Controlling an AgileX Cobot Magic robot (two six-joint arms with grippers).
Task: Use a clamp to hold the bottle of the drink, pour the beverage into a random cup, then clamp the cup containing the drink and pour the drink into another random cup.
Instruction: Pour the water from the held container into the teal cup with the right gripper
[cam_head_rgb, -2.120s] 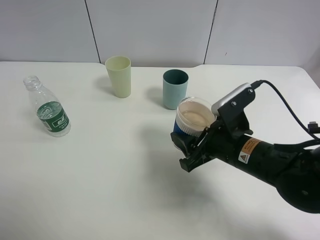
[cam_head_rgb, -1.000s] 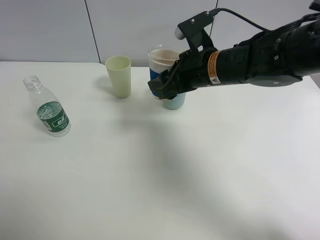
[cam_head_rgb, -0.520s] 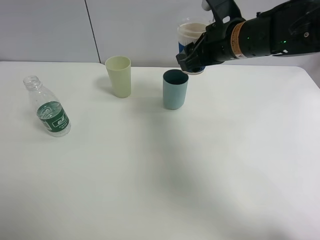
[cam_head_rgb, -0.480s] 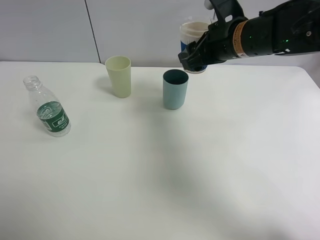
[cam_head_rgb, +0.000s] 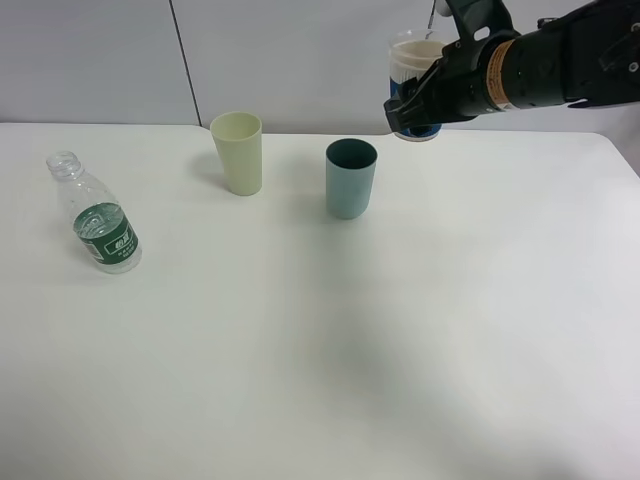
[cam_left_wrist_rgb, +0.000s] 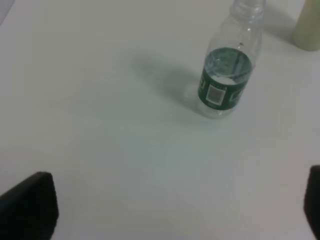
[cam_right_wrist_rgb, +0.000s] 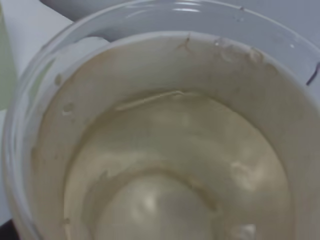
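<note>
Two cups are stood near each other on the white worktop: a pale yellow plastic cup and a teal plastic cup. A white cup with a blue band, holding pale liquid, is gripped nearly upright by the right jaws, raised above and right of the teal plastic cup. A clear green-labelled plastic bottle is stood uncapped well to the left. The left jaws are spread wide, gripping nothing.

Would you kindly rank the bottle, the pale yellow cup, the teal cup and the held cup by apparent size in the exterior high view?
1. bottle
2. pale yellow cup and teal cup, which look alike
Unranked: held cup, up nearer the camera and partly hidden by the right gripper.
</note>
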